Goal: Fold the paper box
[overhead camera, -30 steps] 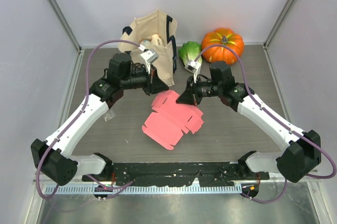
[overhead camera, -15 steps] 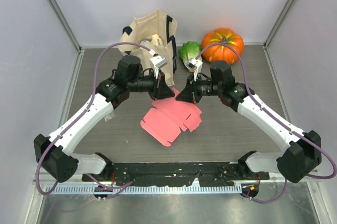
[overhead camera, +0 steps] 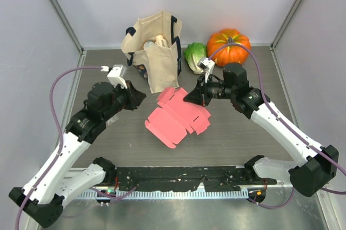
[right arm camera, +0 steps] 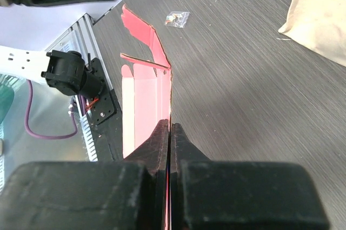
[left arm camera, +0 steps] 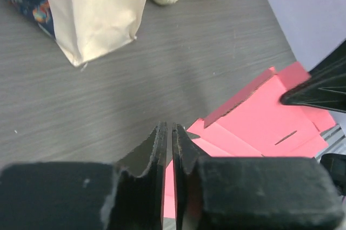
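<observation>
Left gripper (overhead camera: 141,96) retreated; wrist view: right gripper (right arm camera: 169,126) pinches paper box (right arm camera: 144,106).

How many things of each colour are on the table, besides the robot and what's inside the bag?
Pink: 1, flat pink card paper box
Orange: 1, round orange pumpkin
Green: 1, leafy green lettuce
Beige: 1, beige cloth tote bag
Clear: 1, small clear packet
Total: 5
</observation>
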Motion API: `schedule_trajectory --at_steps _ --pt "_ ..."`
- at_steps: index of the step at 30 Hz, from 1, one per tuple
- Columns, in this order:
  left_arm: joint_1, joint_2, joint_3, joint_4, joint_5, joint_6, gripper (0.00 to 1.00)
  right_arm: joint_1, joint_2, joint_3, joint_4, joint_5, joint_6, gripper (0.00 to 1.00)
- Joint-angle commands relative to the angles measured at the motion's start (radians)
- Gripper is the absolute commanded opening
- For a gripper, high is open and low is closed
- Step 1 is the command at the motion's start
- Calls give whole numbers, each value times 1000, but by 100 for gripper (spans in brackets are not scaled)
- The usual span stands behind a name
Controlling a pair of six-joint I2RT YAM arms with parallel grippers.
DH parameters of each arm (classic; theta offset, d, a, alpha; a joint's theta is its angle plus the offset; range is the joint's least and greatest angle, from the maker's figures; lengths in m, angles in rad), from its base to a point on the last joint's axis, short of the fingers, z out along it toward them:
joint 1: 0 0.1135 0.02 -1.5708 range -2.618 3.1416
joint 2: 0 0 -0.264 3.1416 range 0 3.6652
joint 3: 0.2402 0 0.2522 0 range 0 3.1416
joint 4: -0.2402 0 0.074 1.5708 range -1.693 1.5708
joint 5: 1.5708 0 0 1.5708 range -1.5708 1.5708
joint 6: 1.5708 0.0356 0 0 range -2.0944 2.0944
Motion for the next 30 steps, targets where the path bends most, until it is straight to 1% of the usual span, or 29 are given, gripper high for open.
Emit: schedule_trajectory --at_steps 1,7,11,15,20,24,27,30 --pt "3 60 -32 3 -10 -106 7 -2 -14 9 60 -36 23 1" --pt "1 92 -94 129 76 -169 2 -3 -20 3 85 -51 36 1" --pt "3 122 -125 202 131 -204 2 -3 -18 6 86 -60 39 1" --pt "3 111 -148 285 171 -219 1 -3 -21 0 88 -62 41 1" --pt "0 94 -157 308 223 -238 1 -3 -18 -4 96 -33 53 1" --pt "-5 63 -205 322 249 -297 0 -2 -3 -12 152 -25 121 1" --pt "-25 33 -231 321 238 -333 0 -2 9 -15 172 -5 145 1" --pt "-51 4 -249 331 214 -356 0 -2 20 -26 186 -20 165 1"
